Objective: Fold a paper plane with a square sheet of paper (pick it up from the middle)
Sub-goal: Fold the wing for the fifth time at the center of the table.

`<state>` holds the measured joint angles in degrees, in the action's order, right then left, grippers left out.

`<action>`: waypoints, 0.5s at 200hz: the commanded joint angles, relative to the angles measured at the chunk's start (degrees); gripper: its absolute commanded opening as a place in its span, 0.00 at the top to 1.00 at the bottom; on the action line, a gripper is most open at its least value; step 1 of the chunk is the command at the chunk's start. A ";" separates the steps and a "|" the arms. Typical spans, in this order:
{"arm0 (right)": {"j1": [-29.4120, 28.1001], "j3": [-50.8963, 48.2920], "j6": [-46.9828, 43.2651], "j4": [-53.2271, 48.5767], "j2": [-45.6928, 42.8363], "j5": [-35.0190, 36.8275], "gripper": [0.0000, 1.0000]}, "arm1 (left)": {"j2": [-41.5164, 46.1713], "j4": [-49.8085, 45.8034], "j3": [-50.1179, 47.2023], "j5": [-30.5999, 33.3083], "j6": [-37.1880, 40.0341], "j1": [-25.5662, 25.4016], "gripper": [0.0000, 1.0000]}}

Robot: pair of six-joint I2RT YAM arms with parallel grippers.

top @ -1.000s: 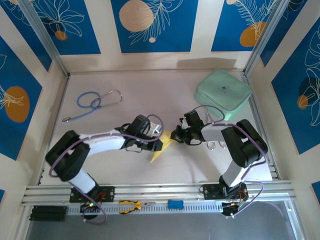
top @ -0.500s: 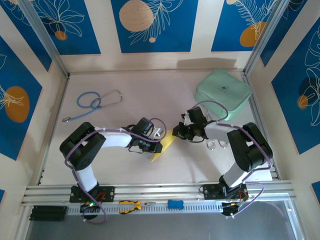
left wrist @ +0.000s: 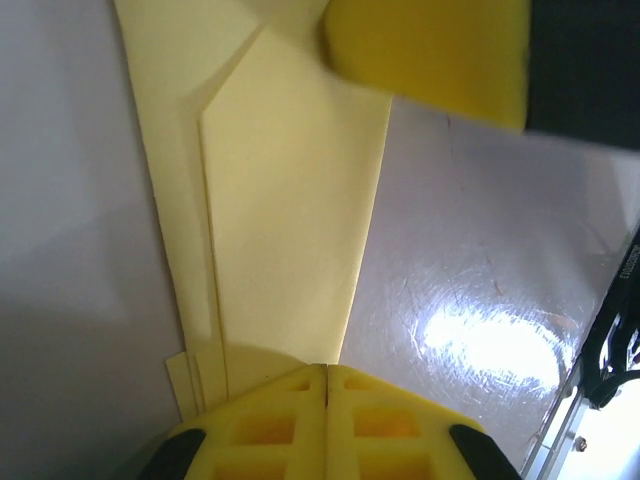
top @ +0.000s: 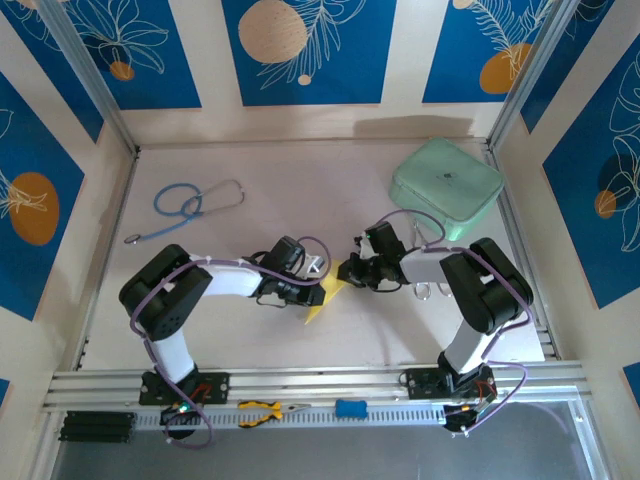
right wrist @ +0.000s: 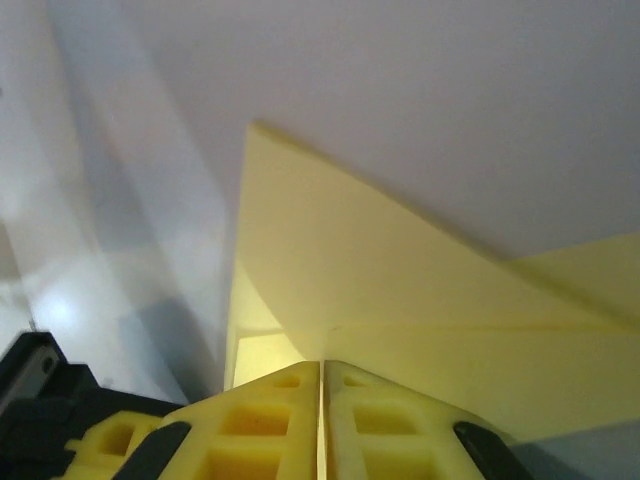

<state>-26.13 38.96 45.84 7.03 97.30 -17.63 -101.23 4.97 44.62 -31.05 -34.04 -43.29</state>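
Your left gripper (left wrist: 327, 385) is pinched shut, tips down on the paper plane (left wrist: 290, 220) mid table (top: 400, 335) (its elbow has swung in); beyond, the right gripper (right wrist: 322, 380) has eased back closer, slightly open at the plane's far edge, so you're likely still creasing

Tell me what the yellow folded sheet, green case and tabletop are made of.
The folded sheet looks like thin matte paper: sharp creases, stacked layer edges. The case is probably moulded fabric or soft plastic: rounded corners, dull finish. The tabletop is smooth, glossy, hard: bright glare.
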 commanded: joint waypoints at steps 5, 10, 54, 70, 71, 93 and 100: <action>4.02 -0.81 -0.07 0.59 -0.62 0.04 0.88 | -1.91 -3.05 -2.78 2.36 -0.81 -0.01 1.00; 4.41 -0.81 -0.18 0.31 -1.26 0.18 0.87 | -1.83 -2.97 -2.87 2.44 -0.93 -0.04 1.00; 3.73 -3.29 1.61 -3.80 -10.13 3.82 0.82 | 1.65 2.11 -4.07 1.32 -3.36 -0.29 1.00; 1.67 -5.56 3.02 -4.63 -13.66 5.58 0.80 | 5.38 2.68 -3.90 1.76 -3.15 -1.02 0.92; 1.59 -5.74 3.07 -4.69 -13.82 5.67 0.79 | 5.67 2.50 -3.87 1.90 -3.10 -1.10 0.91; -1.26 -8.77 5.47 -6.38 -18.70 7.42 0.76 | 12.95 -2.91 -3.49 7.59 0.01 -1.06 0.72; -2.25 -9.58 6.18 -6.28 -19.89 7.52 0.72 | 15.20 -4.74 -3.64 9.71 0.83 -0.93 0.69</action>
<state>-25.78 32.25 48.90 3.92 81.17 -12.21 -94.37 5.32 41.06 -27.90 -35.79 -44.10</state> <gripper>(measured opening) 0.241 0.262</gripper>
